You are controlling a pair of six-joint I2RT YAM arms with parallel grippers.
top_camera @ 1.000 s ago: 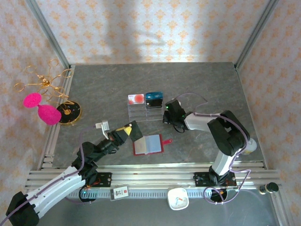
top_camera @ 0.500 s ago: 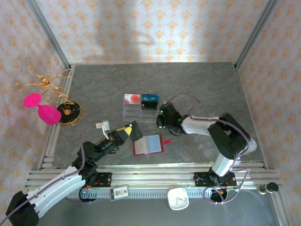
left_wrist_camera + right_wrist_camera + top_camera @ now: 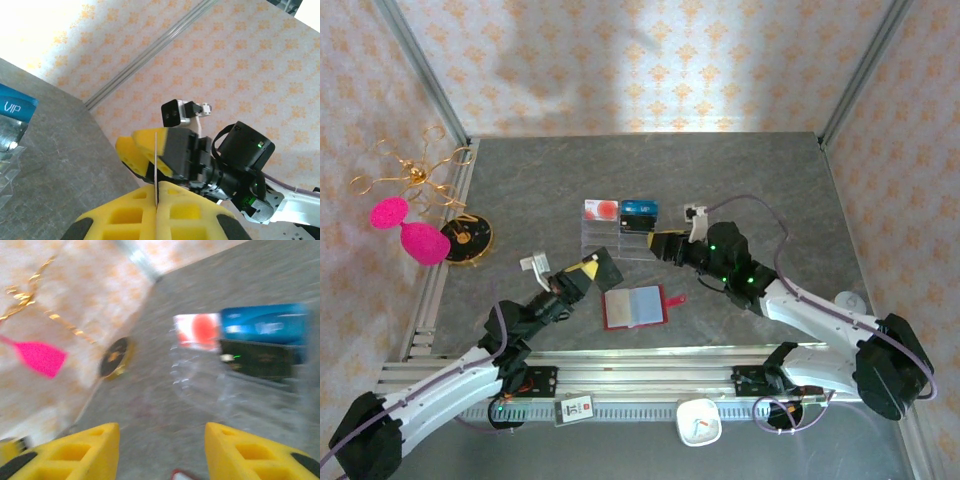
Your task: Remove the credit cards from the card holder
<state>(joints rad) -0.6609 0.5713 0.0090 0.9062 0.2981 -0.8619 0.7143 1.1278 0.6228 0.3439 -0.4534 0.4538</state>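
Observation:
The card holder (image 3: 636, 307), a red wallet with pale grey sleeves, lies open on the grey table between the arms. Just left of it my left gripper (image 3: 588, 272) is shut on one of the credit cards (image 3: 606, 272), which looks dark from above. In the left wrist view that credit card (image 3: 156, 165) stands edge-on as a thin pale line between my left gripper's (image 3: 157, 192) yellow fingers. My right gripper (image 3: 665, 245) hovers open up and to the right of the wallet, apart from the card. Its jaws are empty in the right wrist view (image 3: 162, 450).
A clear acrylic stand (image 3: 620, 238) behind the wallet holds a red-and-white card (image 3: 599, 209) and a blue card (image 3: 641, 208). A black-and-gold disc (image 3: 468, 237), pink pieces (image 3: 412, 232) and a gold wire ornament (image 3: 415, 175) sit at the left edge.
My right gripper has opened and its arm has swung round, with the gripper now pointing left toward the held card. The acrylic stand slid slightly left. The left gripper kept still with its card.

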